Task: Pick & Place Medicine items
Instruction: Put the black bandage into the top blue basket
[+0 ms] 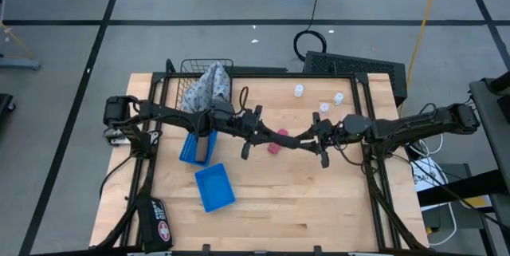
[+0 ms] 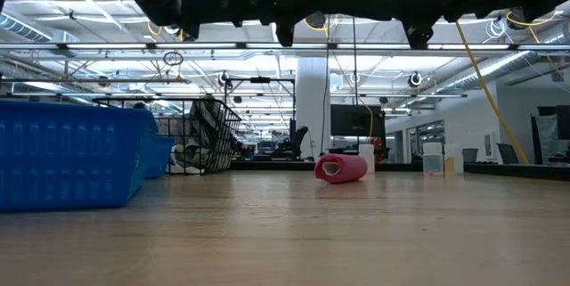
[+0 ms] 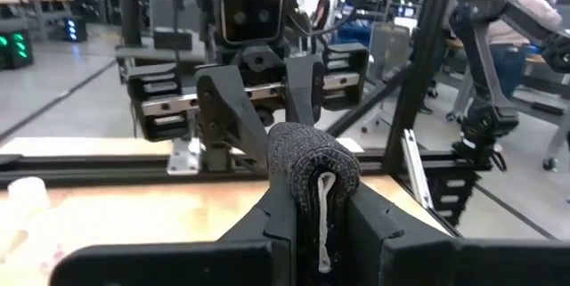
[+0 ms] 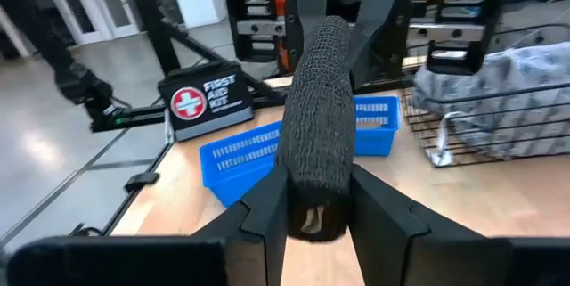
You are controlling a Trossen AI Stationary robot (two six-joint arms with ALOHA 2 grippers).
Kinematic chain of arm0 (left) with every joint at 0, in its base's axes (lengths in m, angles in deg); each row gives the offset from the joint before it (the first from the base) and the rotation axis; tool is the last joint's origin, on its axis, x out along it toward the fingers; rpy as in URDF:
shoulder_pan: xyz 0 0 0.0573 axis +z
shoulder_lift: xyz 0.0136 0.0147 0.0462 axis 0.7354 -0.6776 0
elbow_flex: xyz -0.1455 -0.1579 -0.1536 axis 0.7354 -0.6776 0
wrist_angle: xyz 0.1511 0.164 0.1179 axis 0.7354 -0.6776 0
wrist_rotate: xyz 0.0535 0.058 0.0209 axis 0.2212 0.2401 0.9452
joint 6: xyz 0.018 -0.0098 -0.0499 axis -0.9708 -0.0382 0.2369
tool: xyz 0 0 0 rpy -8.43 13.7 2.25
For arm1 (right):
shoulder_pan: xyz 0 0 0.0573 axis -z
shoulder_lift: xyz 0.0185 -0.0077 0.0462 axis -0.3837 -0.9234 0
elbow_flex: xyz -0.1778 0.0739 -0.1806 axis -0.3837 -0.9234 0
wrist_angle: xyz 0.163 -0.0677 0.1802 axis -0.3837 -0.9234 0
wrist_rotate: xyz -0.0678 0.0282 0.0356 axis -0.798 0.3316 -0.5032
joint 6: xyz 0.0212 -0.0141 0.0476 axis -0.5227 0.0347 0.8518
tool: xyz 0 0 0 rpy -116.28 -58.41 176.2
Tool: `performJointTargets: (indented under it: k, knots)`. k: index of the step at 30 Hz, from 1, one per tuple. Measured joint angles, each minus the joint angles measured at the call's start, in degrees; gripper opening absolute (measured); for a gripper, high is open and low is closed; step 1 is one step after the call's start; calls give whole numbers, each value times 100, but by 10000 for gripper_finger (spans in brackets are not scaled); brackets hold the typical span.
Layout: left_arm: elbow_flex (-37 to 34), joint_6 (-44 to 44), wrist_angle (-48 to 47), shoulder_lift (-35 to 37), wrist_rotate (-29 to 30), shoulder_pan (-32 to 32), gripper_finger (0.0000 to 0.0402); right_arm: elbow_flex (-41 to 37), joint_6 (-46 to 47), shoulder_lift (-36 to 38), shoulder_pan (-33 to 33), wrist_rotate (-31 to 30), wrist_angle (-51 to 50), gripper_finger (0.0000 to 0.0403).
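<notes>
A black roll (image 3: 313,172) is held above the middle of the desk (image 1: 319,208), gripped by the left fingers (image 3: 267,224) and right fingers (image 4: 383,206).

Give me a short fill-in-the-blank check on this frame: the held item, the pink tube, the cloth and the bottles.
1. The left gripper is shut on the ___ container, and the right gripper meets it at the container's other end.
2. The pink tube lies on its ___ on the table.
3. The grey cloth bundle sits in the wire ___.
4. The high view shows ___ white bottles on the table.

Missing words: black; side; basket; three
</notes>
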Motion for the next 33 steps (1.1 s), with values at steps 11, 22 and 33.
performJointTargets:
  k: [11, 22, 33]
  knots:
    - [-5, -28, 962, 53, 253, 147, 47, -46, 14, 424, -24, -62, -720, 94]
    - [-59, 85, 1111, 22, 323, 162, 47, -77, 19, 167, -17, -619, -326, 88]
    - [-59, 98, 1149, 22, 423, 141, 47, -1481, -163, -1027, -7, -922, 4584, 118]
